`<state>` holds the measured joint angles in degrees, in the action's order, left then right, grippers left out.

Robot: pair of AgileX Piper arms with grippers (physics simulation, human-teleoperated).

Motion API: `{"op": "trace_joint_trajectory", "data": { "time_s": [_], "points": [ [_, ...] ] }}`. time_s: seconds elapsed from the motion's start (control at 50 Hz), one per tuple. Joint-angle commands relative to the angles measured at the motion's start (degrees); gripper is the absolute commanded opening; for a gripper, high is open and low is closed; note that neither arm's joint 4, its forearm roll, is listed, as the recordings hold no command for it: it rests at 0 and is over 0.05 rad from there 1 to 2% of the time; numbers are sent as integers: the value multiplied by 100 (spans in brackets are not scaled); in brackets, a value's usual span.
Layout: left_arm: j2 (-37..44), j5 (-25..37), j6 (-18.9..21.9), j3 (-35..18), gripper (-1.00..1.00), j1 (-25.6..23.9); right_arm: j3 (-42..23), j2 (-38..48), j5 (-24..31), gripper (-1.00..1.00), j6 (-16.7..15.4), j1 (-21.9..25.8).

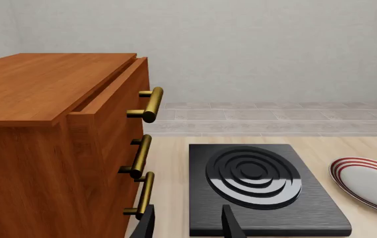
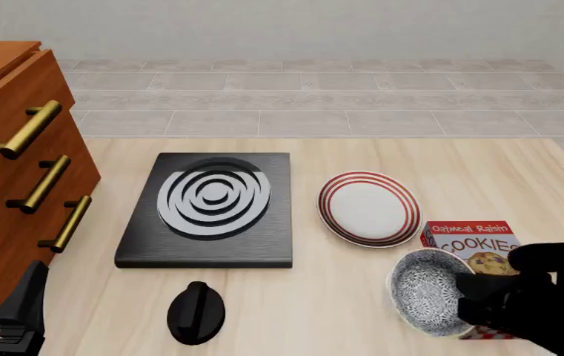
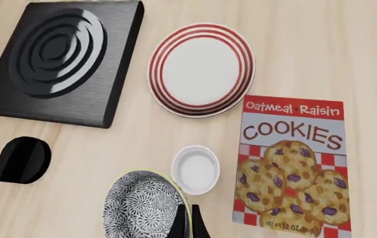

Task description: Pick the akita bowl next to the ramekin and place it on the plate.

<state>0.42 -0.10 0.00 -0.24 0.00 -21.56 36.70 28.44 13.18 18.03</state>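
Observation:
The akita bowl [image 2: 428,291], speckled grey inside with a pale rim, hangs tilted over the table's near right part. My right gripper [image 2: 471,294] is shut on its rim; in the right wrist view the fingers [image 3: 181,221] pinch the akita bowl [image 3: 142,208] at its edge. The white ramekin [image 3: 196,169] stands on the table just beyond the bowl and is hidden in the front view. The red-ringed plate [image 2: 369,208] lies further out, centre right, with nothing on it. My left gripper [image 2: 15,315] is open at the near left, next to the cabinet, holding nothing.
A cookie box [image 2: 471,245] lies flat right of the bowl, near the plate. A black stove [image 2: 213,208] sits mid-table, and a black rounded object [image 2: 196,311] lies in front of it. The wooden cabinet [image 2: 15,170] with brass handles fills the left side.

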Motion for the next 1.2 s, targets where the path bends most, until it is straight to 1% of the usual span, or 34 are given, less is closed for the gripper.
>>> {"op": "trace_joint_trajectory", "data": {
  "time_s": [0.02, 0.28, 0.38, 0.42, 0.44, 0.46, 0.48, 0.66, 0.9, 1.2],
  "points": [
    [0, 0, 0, 0, 100, 0, -388, 99, 50, -100, -17, -46],
    [0, 0, 0, 0, 100, 0, -833, 271, 11, -100, -90, -200],
    [0, 0, 0, 0, 100, 0, -1088, 368, 28, -100, -255, -367],
    [0, 0, 0, 0, 100, 0, -1133, 388, 37, -100, -241, -373],
    [0, 0, 0, 0, 100, 0, -1163, 413, 27, -100, -291, -424],
    [0, 0, 0, 0, 100, 0, -1181, 420, 22, -100, -258, -420],
    [0, 0, 0, 0, 100, 0, -1204, 444, 17, -100, -309, -439],
    [0, 0, 0, 0, 100, 0, -1394, 612, -74, -100, -397, -589],
    [0, 0, 0, 0, 100, 0, -1631, 826, -191, -100, -419, -691],
    [0, 0, 0, 0, 100, 0, -1811, 1181, -527, -100, -377, -778]
  ]
}}
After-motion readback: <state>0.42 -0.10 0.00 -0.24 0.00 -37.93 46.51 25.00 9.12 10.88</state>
